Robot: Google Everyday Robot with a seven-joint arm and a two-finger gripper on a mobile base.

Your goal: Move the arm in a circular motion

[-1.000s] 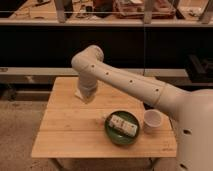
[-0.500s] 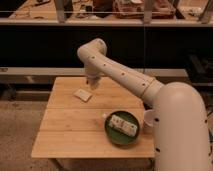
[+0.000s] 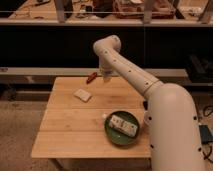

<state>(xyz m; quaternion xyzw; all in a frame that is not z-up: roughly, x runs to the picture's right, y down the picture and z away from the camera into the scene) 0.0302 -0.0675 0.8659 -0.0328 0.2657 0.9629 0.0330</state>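
The arm [image 3: 131, 74] is glossy white with small dark dots. It rises from a thick segment [image 3: 174, 125] at the lower right, runs up and left over the wooden table [image 3: 70, 127] to a bend [image 3: 108, 47], then turns down. Its small pale gripper [image 3: 106, 76] hangs above the table's far edge, just right of a small red object [image 3: 92, 77]. It holds nothing that I can see.
A small white packet [image 3: 82, 95] lies on the table's far left part. A green bowl [image 3: 111, 136] with a white packet [image 3: 124, 125] in it sits at the front right, close to the arm's thick segment. A dark shelf front [image 3: 50, 47] stands behind the table.
The arm's bend and gripper have swung right and toward the table's far edge, away from above the small white packet. The thick lower segment now fills more of the right side.
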